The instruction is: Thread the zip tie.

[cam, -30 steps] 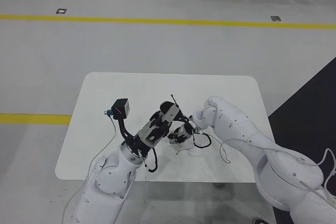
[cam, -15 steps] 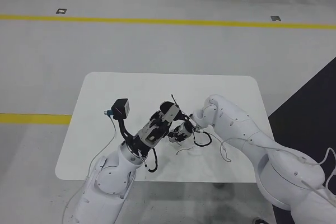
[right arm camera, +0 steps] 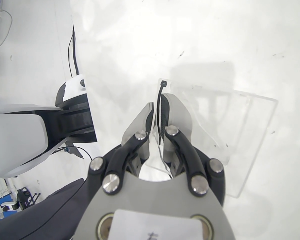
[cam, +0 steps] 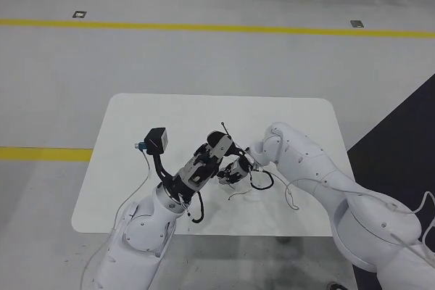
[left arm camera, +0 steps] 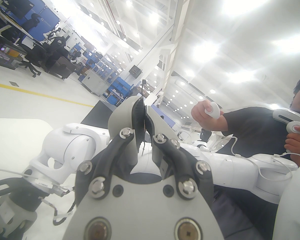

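My left gripper [cam: 222, 138] is held above the middle of the white table [cam: 167, 116]. In the left wrist view it [left arm camera: 143, 101] is shut on a thin black zip tie [left arm camera: 143, 86], whose end pokes out past the fingertips. Well below it is my right gripper [cam: 228, 172]. Its own view shows it [right arm camera: 158, 102] shut on a black zip tie [right arm camera: 160, 106], with the square head [right arm camera: 163, 84] sticking out beyond the tips. I cannot tell whether both grippers hold the same tie.
A clear plastic plate [right arm camera: 227, 126] lies under and beside the right gripper, one edge running between its fingers. A dark panel [cam: 420, 138] stands off the table's right side. Bare tabletop lies at the far and left parts.
The right gripper has hardly moved. The left arm has stayed put.
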